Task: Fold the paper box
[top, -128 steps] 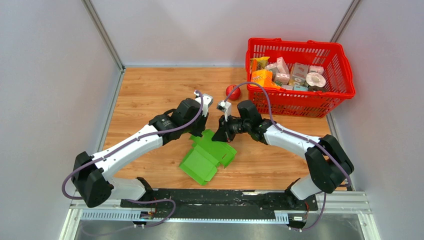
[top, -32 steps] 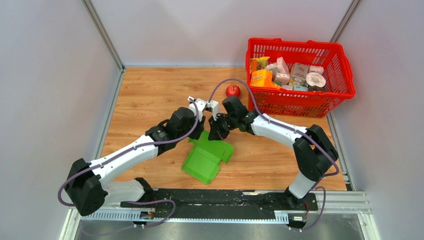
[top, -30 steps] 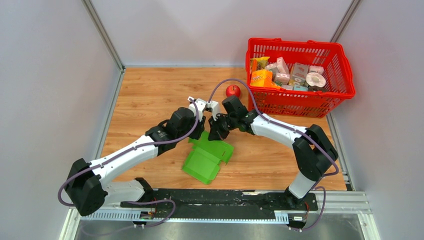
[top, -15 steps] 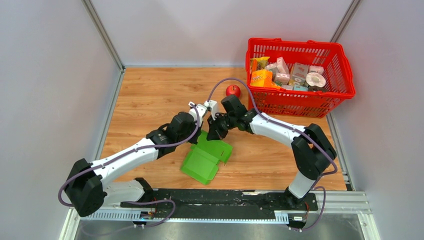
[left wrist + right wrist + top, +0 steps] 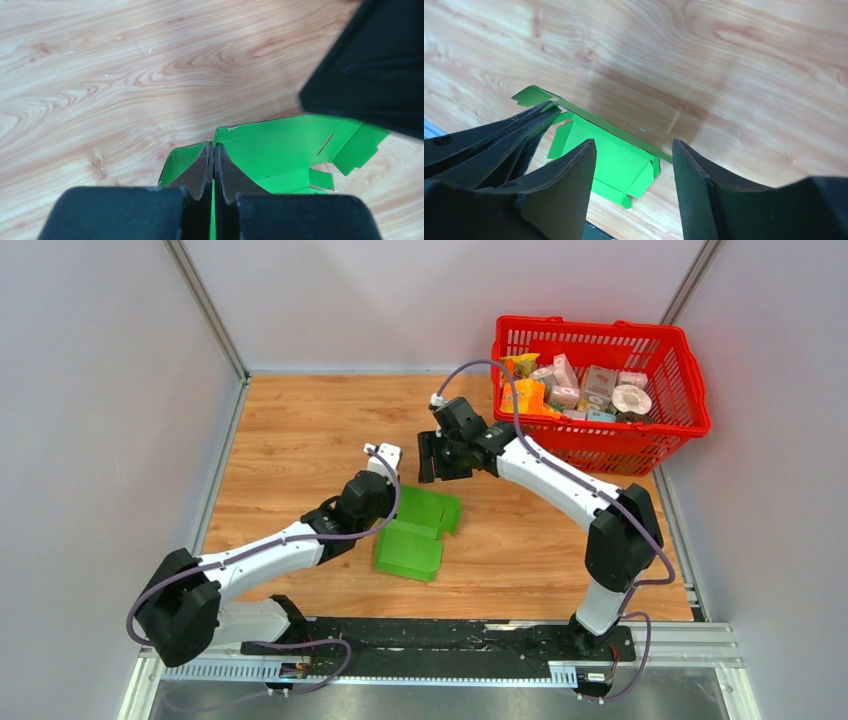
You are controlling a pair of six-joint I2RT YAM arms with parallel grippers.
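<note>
desk point(image 5: 300, 430): light wood grain; pale grey walls point(image 5: 100, 390) around it.
paper box point(image 5: 415, 535): green, part-folded, mid-desk toward the near edge.
left tool point(image 5: 214, 152): pinched tight, seemingly on a box wall.
right tool point(image 5: 634, 145): wide, empty.
basket point(image 5: 600, 455): red, far right corner; print on its packages point(image 5: 600, 385) unreadable.

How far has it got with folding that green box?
Partly there. The paper box already has some walls raised, but a wide panel lies open, untucked. The left gripper pinches one wall; the right gripper hangs open, apart from it. Closing and tucking remain.
</note>
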